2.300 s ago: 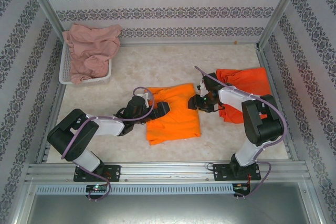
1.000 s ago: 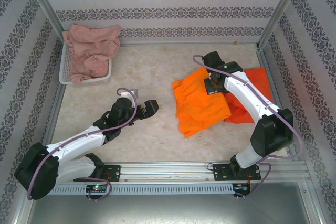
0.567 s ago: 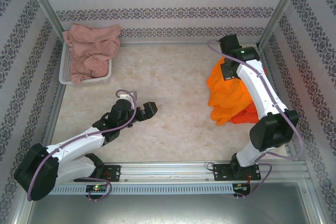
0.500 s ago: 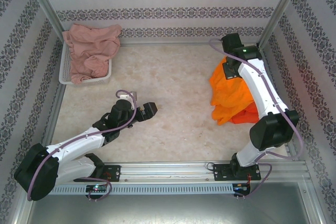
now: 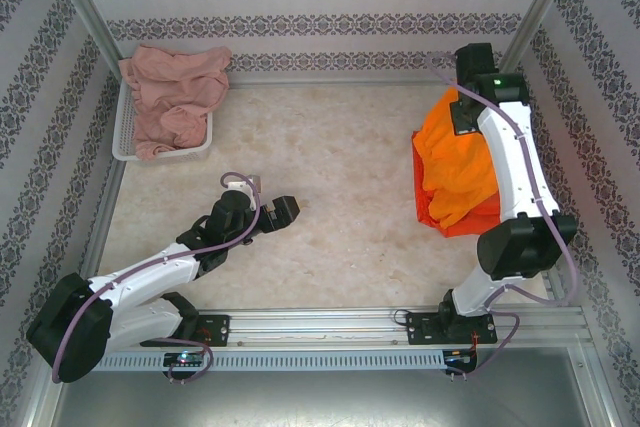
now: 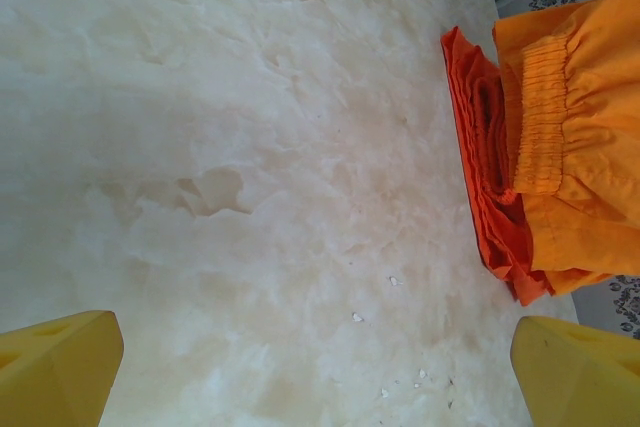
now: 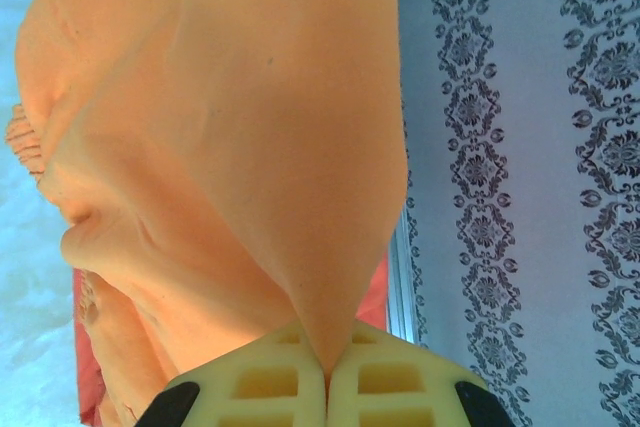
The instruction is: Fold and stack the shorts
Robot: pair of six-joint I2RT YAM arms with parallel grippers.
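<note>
My right gripper (image 5: 462,117) (image 7: 326,367) is shut on the bright orange shorts (image 5: 458,165) (image 7: 220,127) and holds them up at the far right. They hang down over the red-orange shorts (image 5: 470,219) (image 6: 478,157), which lie folded on the table by the right wall. In the left wrist view the bright orange shorts (image 6: 580,147) drape over the red-orange pair, gathered waistband showing. The dusty pink shorts (image 5: 172,97) lie crumpled in the basket at the far left. My left gripper (image 5: 290,210) (image 6: 318,367) hovers open over bare table, with nothing between its yellow fingers (image 6: 55,367).
A white mesh basket (image 5: 124,137) stands at the far left against the patterned wall. Patterned walls and metal posts close the table in on three sides. The right arm reaches along the right wall (image 5: 590,127). A metal rail (image 5: 320,325) runs along the near edge.
The right gripper has carried the bright orange shorts from the table's middle to the far right, above the red-orange pair. The left gripper let go, drew back and has since stayed still.
</note>
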